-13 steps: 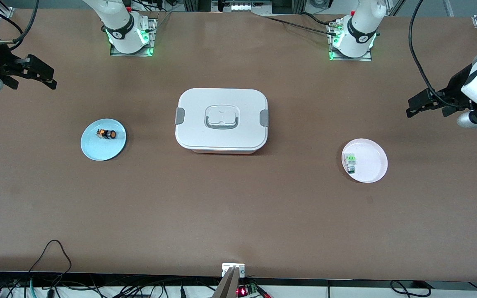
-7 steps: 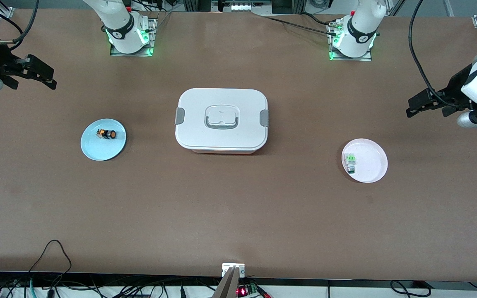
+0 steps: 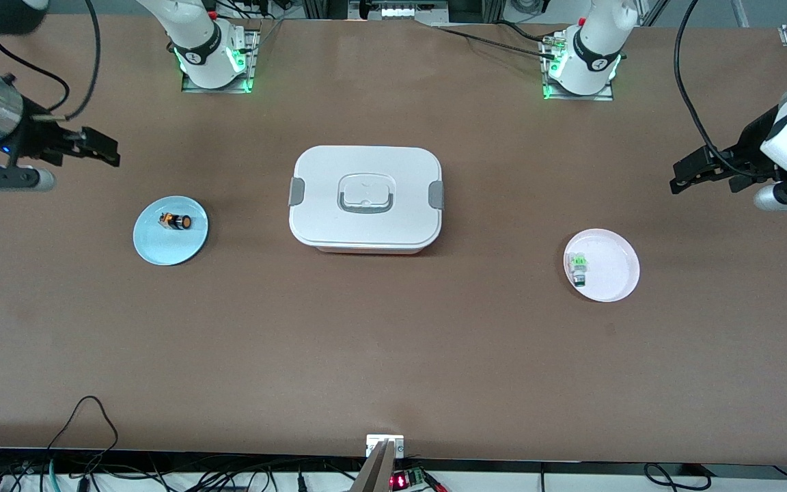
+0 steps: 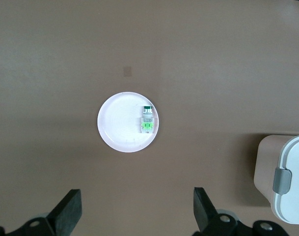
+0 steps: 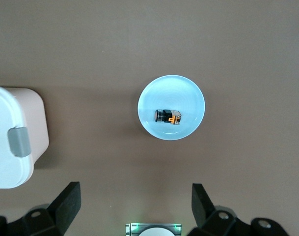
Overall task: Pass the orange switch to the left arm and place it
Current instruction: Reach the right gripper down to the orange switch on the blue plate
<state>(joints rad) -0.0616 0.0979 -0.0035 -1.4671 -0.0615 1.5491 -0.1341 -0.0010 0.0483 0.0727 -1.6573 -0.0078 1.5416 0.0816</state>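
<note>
- The right gripper was held up over bare table toward the right arm's end, fingers spread wide, nothing gripped.
- The orange switch was lying on its side on the blue plate; probably best gripped across the body.
- The left gripper was parked open, waiting.
- The box was shown whole only from the front.

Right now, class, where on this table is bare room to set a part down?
Bare: the wide strip nearer the camera than the box; also the gaps between the box and the blue plate and the white plate. Both plates already hold switches.
</note>
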